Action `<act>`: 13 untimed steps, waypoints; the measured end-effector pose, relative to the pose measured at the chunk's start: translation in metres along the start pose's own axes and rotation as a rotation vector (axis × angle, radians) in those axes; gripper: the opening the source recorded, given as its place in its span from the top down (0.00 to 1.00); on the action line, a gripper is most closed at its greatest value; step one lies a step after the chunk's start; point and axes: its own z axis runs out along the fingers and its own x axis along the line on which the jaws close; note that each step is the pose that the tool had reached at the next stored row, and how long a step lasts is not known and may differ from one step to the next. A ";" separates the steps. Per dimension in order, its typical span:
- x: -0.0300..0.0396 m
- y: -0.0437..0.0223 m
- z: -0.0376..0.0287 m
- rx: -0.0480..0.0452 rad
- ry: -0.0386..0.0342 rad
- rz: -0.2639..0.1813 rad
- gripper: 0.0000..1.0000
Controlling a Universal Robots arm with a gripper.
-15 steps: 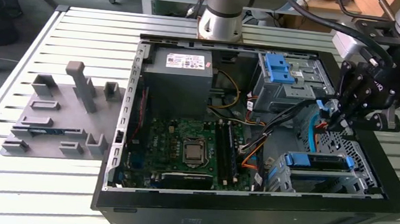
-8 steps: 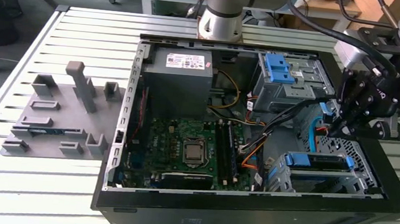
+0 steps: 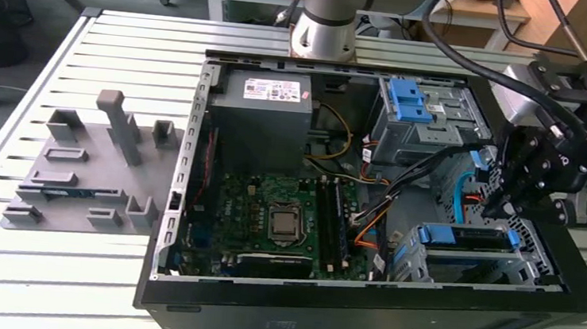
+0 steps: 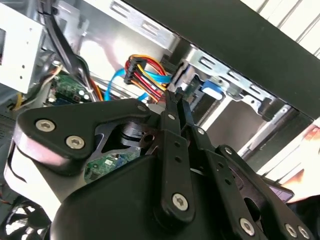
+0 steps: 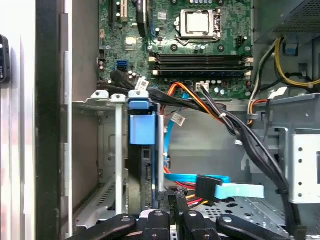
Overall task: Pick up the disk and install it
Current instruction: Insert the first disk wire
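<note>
Gripper poised inside the open computer case, with the disk seated in its bay.

In the first wrist view the fingers sit nearly closed, apparently gripping something, just beside the disk standing edgewise in the grey drive bay. Beyond lie blue cables, then the motherboard.

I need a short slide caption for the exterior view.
Robot arm's black gripper hovers inside the open black computer case, above the blue-railed disk in its bay.
</note>
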 end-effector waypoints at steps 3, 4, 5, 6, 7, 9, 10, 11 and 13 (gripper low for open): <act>0.0029 0.0013 0.0018 0.0000 -0.0002 0.000 0.84; 0.0030 0.0013 0.0018 0.0000 0.0000 0.000 0.84; 0.0030 0.0013 0.0018 0.0000 0.0001 0.000 0.84; 0.0030 0.0013 0.0018 0.0000 0.0001 0.000 0.84; 0.0030 0.0013 0.0018 0.0000 0.0001 0.000 0.84; 0.0046 0.0013 0.0021 0.0000 0.0000 0.000 0.84; 0.0060 0.0014 0.0023 0.0000 0.0001 0.000 0.84; 0.0071 0.0017 0.0027 0.0000 0.0001 0.000 0.84; 0.0096 0.0019 0.0035 0.0000 0.0000 0.000 0.84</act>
